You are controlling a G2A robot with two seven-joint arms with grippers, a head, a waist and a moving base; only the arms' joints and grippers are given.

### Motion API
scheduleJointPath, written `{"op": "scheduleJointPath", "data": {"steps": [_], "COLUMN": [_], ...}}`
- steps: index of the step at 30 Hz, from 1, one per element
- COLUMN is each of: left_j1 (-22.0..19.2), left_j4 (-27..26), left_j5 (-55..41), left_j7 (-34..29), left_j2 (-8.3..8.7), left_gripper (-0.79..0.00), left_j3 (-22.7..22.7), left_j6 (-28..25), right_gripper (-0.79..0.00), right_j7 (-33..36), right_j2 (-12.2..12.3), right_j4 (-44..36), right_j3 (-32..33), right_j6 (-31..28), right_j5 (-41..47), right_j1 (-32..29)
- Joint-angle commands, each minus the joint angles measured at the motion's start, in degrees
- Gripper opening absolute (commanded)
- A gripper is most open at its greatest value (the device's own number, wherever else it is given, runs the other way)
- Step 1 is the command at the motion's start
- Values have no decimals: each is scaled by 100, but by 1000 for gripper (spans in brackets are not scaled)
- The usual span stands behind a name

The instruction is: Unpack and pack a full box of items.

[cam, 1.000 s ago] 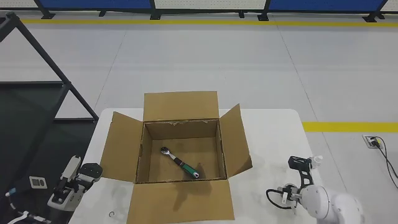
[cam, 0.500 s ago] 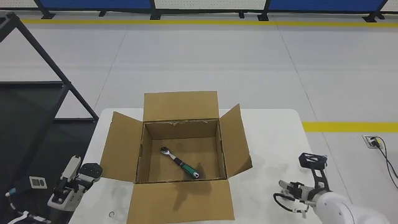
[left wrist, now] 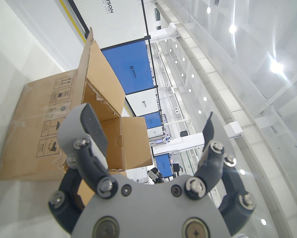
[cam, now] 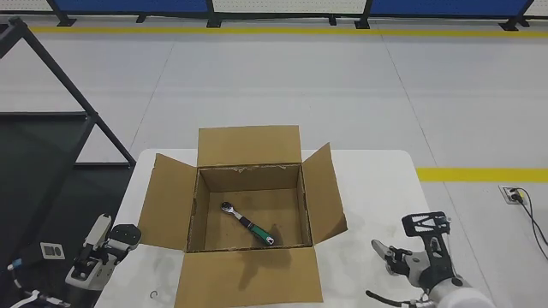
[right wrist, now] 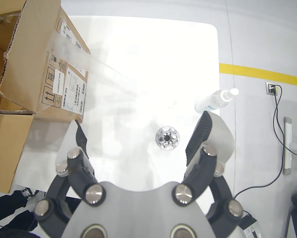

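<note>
An open cardboard box (cam: 248,284) stands in the middle of the white table (cam: 368,180). A ratchet wrench with a green and black handle (cam: 247,219) lies on its floor. My right gripper (right wrist: 142,121) is open above the table to the right of the box (right wrist: 64,75). A small round metal part (right wrist: 167,138) lies on the table between its fingers. My left gripper (left wrist: 148,112) is open and holds nothing, tilted upward beside the box's left wall (left wrist: 39,125). The left arm (cam: 98,257) is at the table's front left corner.
A clear spray bottle with a white cap (right wrist: 216,100) stands at the table's right edge, just beyond the right gripper. The box's four flaps are folded outward. The right arm (cam: 428,269) is near the front right corner. A black frame (cam: 51,77) stands left of the table.
The right arm has risen from the table and turned. The left arm, the box and the wrench have not moved.
</note>
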Motion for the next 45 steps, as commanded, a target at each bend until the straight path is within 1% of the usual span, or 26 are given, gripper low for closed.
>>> {"op": "scheduleJointPath", "data": {"steps": [1,5,7,9,13,16,19,22,24,26,30,33,36,45], "left_j1": [0,-3,-59,-174,-442,-639,-740,-771,-817,-855,-959,-1042,-1113,-1113], "left_j4": [0,13,30,45,88,201,353,569,713,850,1082,1179,1203,1203], "left_j5": [0,-9,-28,31,225,317,356,291,230,211,271,328,366,366], "left_j7": [0,28,-8,48,150,195,254,53,-205,-532,-1062,-1211,-1192,-1192], "left_j2": [0,-1,6,18,48,76,98,126,155,185,240,262,269,269], "left_gripper": [0,0,0,0,0,0,0,0,0,0,0,0,0,0], "left_j3": [0,11,56,31,-90,-251,-431,-556,-640,-666,-596,-446,-275,-275], "left_j6": [0,28,189,306,386,444,508,628,701,664,580,564,605,605], "right_gripper": [0,0,0,0,0,0,0,0,0,0,0,0,0,0], "right_j7": [0,-85,-439,-735,-991,-720,-285,18,201,411,506,418,433,433], "right_j2": [0,0,0,8,2,-28,-84,-178,-268,-381,-639,-825,-965,-965], "right_j4": [0,11,0,0,0,0,66,496,922,1464,2681,3517,4087,4087], "right_j3": [0,-38,-196,-433,-1194,-1812,-2372,-2902,-3250,-3588,-4163,-4523,-4745,-4745], "right_j6": [-2,-57,-223,-455,-872,-1122,-1227,-1167,-1049,-892,-478,-187,46,46], "right_j5": [0,41,114,-50,-502,-666,-646,-578,-425,-151,333,609,826,826], "right_j1": [0,-17,9,194,867,1472,2081,2831,3385,3958,5010,5521,5792,5792]}}
